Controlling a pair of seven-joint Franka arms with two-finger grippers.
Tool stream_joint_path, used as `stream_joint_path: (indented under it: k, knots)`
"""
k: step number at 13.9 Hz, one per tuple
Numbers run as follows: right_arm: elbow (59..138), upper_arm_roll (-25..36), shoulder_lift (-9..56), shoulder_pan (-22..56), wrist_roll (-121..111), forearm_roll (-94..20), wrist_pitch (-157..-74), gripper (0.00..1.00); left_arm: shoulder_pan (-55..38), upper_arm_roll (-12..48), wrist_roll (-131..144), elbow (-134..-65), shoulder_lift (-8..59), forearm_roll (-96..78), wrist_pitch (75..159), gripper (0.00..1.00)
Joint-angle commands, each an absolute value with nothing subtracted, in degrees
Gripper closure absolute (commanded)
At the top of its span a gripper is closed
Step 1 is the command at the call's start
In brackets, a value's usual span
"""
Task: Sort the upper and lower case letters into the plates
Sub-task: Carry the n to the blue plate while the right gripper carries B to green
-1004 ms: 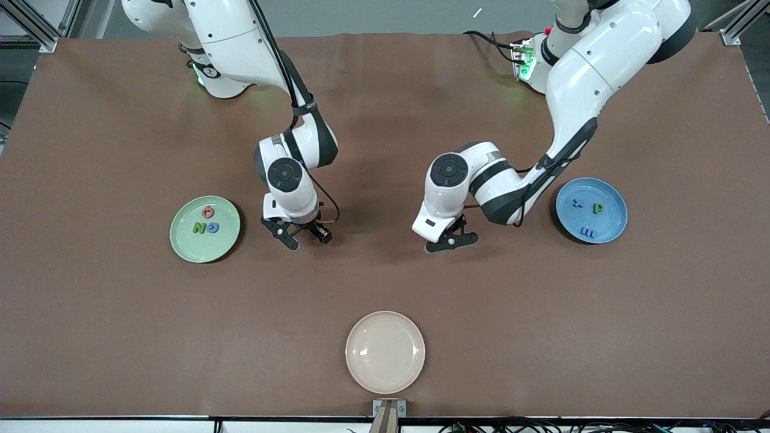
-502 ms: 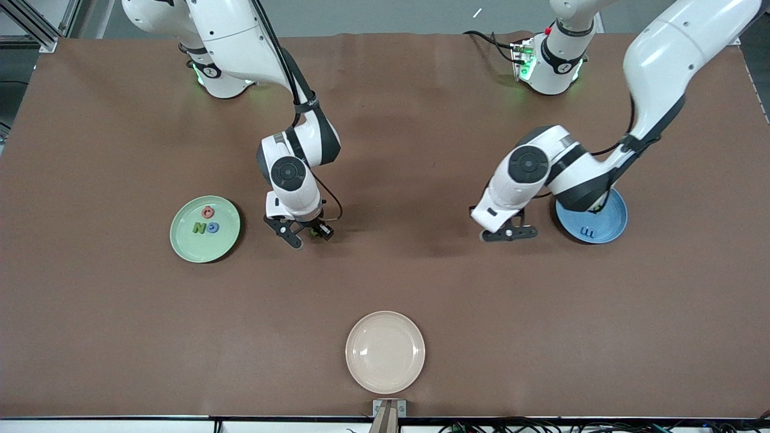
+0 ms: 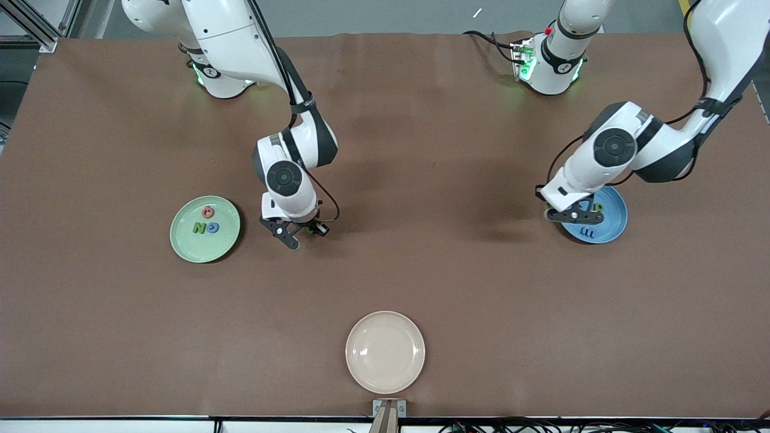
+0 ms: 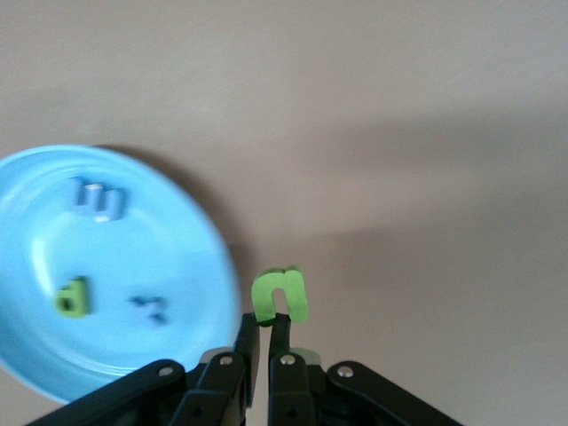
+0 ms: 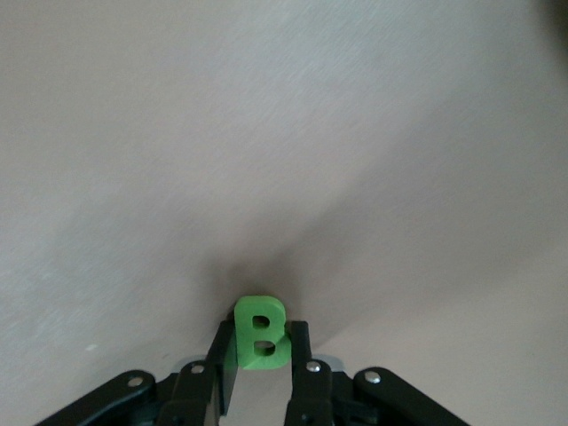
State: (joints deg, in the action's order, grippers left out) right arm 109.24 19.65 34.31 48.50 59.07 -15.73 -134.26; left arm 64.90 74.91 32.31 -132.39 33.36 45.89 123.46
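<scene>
The brown table (image 3: 385, 270) carries the mint green plate (image 3: 187, 243) with green N (image 3: 198, 228), blue G (image 3: 213, 227) and a pink-red letter (image 3: 207, 211). The blue plate (image 3: 613, 225) holds blue m (image 3: 587, 232), green p (image 4: 73, 296) and blue x (image 4: 149, 308).

The right gripper (image 5: 257, 359), over bare table beside the mint plate, pinches the green B (image 5: 259, 332). The left gripper (image 4: 264, 342), at the blue plate's rim, clamps the green u (image 4: 280, 295).
</scene>
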Motion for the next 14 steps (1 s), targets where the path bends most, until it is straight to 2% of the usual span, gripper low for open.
stream_joint_path:
  k: [1,5,7,10,14]
  knots:
    - [108.19,18.99,28.76,41.07,49.96,-16.09,-125.7,1.0,70.82,76.29,25.78,-135.61,32.69,50.26,124.8,0.99]
    - [108.98,19.25,25.14,31.84,34.32,-15.56,-120.85,1.0,77.68,75.94,16.98,-136.58,35.94,55.71,126.03,0.99]
    - [111.43,19.69,25.14,30.07,29.03,-14.94,-122.34,1.0,79.09,75.06,15.83,-136.93,37.26,59.04,126.64,0.99]
    - [113.72,21.44,25.22,29.27,22.96,-13.28,-123.74,0.99,79.1,70.15,13.02,-137.81,37.71,62.4,130.86,0.97]
    - [116.8,22.76,25.31,28.04,16.71,-13.1,-124.89,0.99,79.1,69.52,12.39,-137.81,37.79,62.49,130.96,0.94]
